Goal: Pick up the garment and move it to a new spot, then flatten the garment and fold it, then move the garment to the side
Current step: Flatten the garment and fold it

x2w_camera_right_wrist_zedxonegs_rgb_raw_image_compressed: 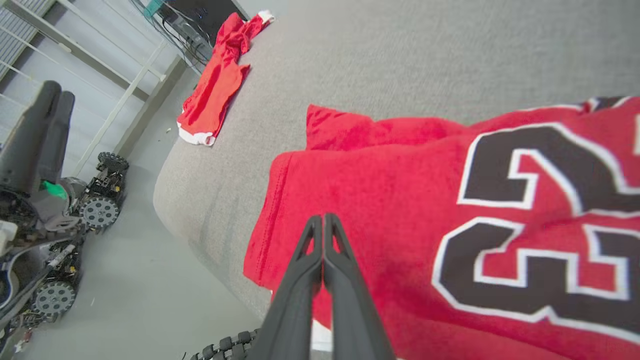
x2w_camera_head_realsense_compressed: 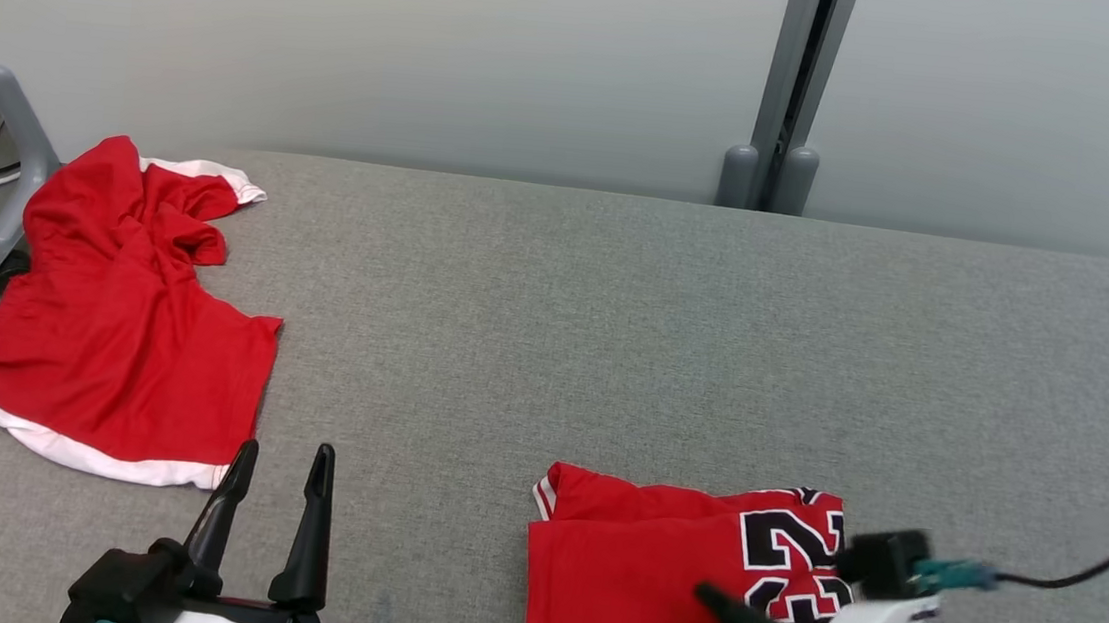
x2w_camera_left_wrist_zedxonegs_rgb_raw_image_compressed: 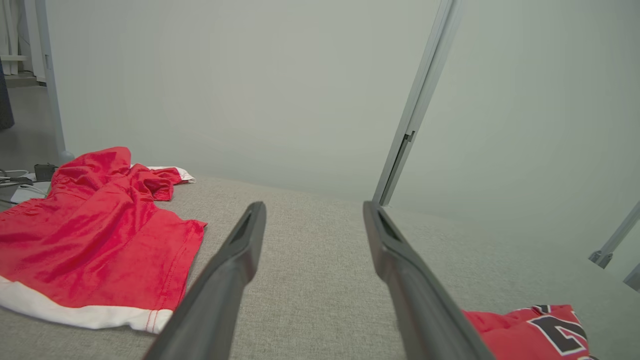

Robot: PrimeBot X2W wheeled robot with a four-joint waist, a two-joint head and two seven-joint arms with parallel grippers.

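Grey fabric-covered table (x2w_camera_head_realsense_compressed: 551, 351), pale wall behind. A folded red number 23 jersey (x2w_camera_head_realsense_compressed: 631, 579) is laid at the near edge, right of middle. The right gripper (x2w_camera_right_wrist_zedxonegs_rgb_raw_image_compressed: 322, 220) is held over it, fingers pressed together, no cloth seen clamped. The left gripper (x2w_camera_head_realsense_compressed: 285, 449) is spread wide and empty by the near edge. Crumpled red shorts (x2w_camera_head_realsense_compressed: 120, 344) are left by the far left corner. Risk: if the jersey is dragged by closed tips, the folds could be undone or it could be slid off the near edge.
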